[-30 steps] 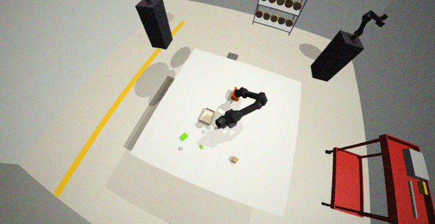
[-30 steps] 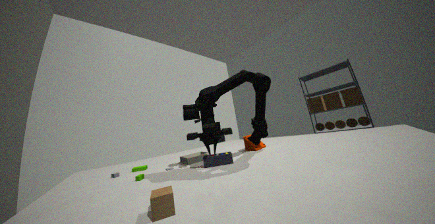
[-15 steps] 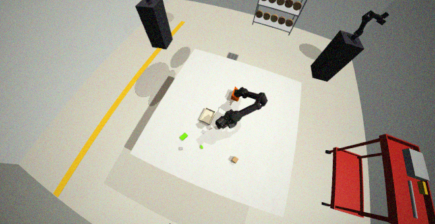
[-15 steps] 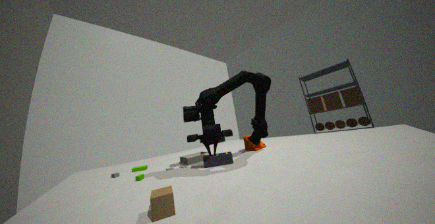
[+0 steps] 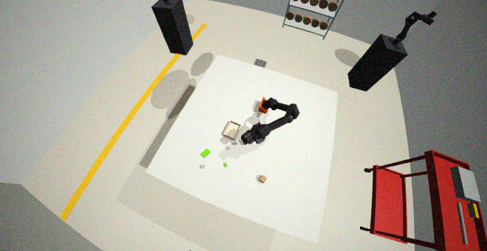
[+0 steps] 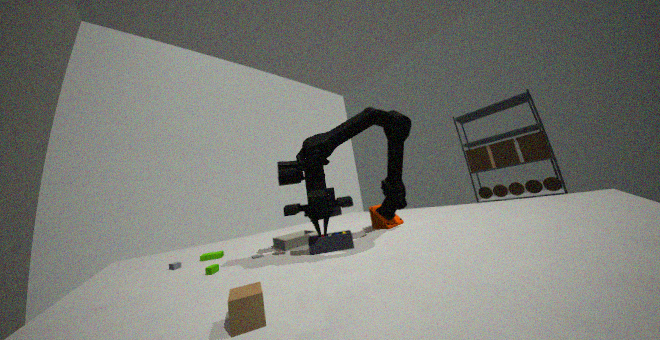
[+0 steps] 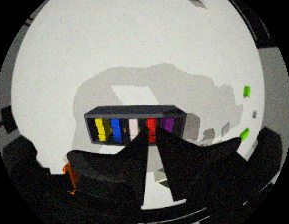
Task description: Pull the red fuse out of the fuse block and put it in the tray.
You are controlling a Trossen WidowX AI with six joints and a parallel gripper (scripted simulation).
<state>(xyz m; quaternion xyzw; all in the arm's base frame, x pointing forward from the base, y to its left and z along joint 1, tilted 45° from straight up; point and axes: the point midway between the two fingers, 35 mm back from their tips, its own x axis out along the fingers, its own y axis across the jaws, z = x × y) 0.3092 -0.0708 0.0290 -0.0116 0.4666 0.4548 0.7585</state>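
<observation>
- My fingers are pinched on the red fuse (image 7: 151, 127), which sits directly between the tips, seated in the fuse block (image 7: 136, 111).
- In the wrist view the fuse stands fourth in a row: yellow fuse (image 7: 99, 128), blue fuse (image 7: 115, 128) and white fuse (image 7: 134, 127) to one side, purple fuse (image 7: 168, 124) on the other. White and purple are its close neighbours, just beside my tips.
- What the next move turns on, as I judge it: the fuse's long axis stands upright, in line with my downward-pointing fingers, so the pull should go straight up along that axis. Any sideways drift risks brushing a neighbour or the block's rim.
- In the exterior view my wrist hangs vertically over the block, tips meeting at its top edge; I cannot tell from there whether a tip touches the block.
- The tray (image 5: 231, 129) lies just beside the block, on the side away from my orange base (image 6: 385, 217); once the fuse is clear, a short sideways carry should reach it.
- The surface (image 5: 295, 161) is a white square that also carries two green blocks (image 6: 211, 255), a small grey piece (image 6: 174, 265) and a tan box (image 6: 246, 308), all well apart from the block.
- Around it: a yellow floor line (image 5: 122, 128), two dark pillars with robot arms on top, a shelf rack (image 6: 509, 150) and a red cart (image 5: 428, 198).
</observation>
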